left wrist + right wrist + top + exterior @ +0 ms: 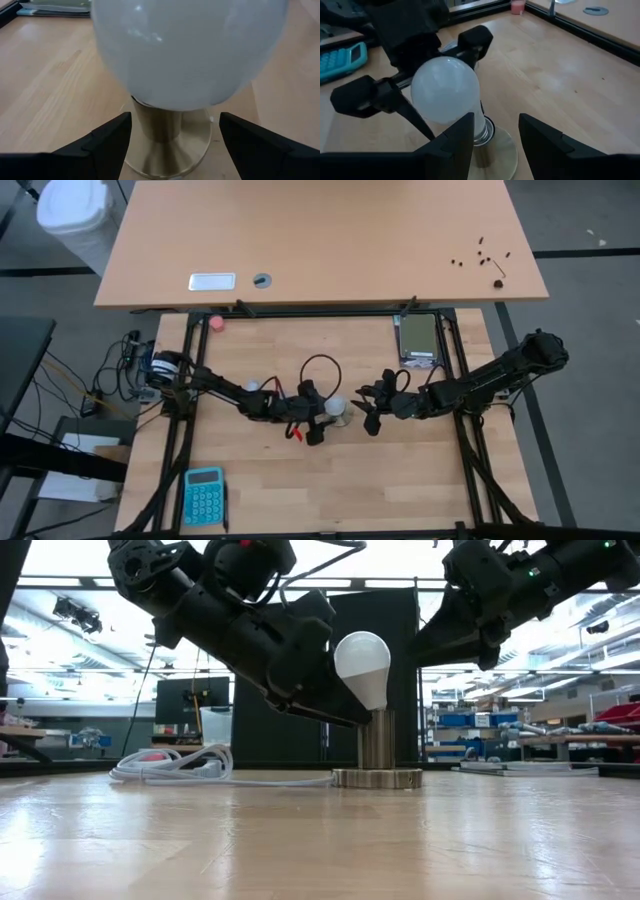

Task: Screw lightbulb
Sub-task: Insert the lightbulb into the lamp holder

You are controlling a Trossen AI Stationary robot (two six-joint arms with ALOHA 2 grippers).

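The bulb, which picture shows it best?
The low view: the whole bulb shows side-on, tilted on its socket, beside the left tool. The right wrist view shows it well between the left tool's fingers. The left wrist view crops its top. The high view shows a small white dot.

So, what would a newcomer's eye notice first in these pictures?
The white lightbulb stands in a metal socket at mid-table, slightly tilted. The left gripper has its open fingers on either side of the bulb. The right gripper waits just beside it, fingers partly open.
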